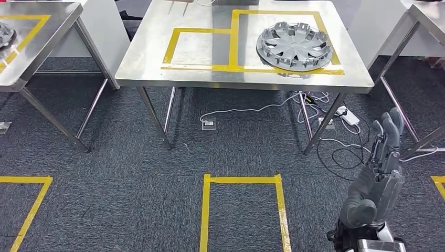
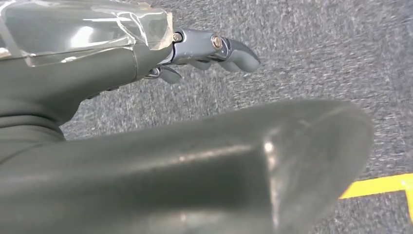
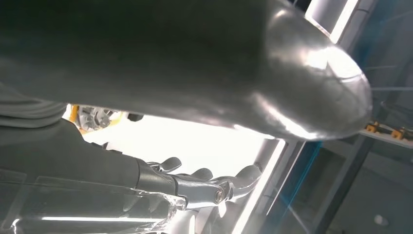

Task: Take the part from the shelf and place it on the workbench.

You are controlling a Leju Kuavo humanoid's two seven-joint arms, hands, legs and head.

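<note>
The part, a silver wheel cover (image 1: 295, 45), lies flat on the steel workbench (image 1: 220, 79) inside a yellow taped rectangle at the bench's right side. My right hand (image 1: 379, 173) is raised at the lower right of the head view, well in front of the bench and apart from the part; its fingers (image 1: 389, 131) are stretched upward and hold nothing. In the right wrist view that hand (image 3: 204, 187) has its fingers apart and empty, with a bit of the wheel cover (image 3: 95, 117) beyond it. My left hand (image 2: 209, 51) hangs over grey carpet with fingers extended and empty.
Another steel table (image 1: 36, 47) stands at the left with a second wheel cover (image 1: 5, 35) at its edge, and a third table (image 1: 420, 21) at the right. White cables and a power strip (image 1: 349, 116) lie on the carpet under the bench. Yellow tape outlines (image 1: 242, 210) mark the floor.
</note>
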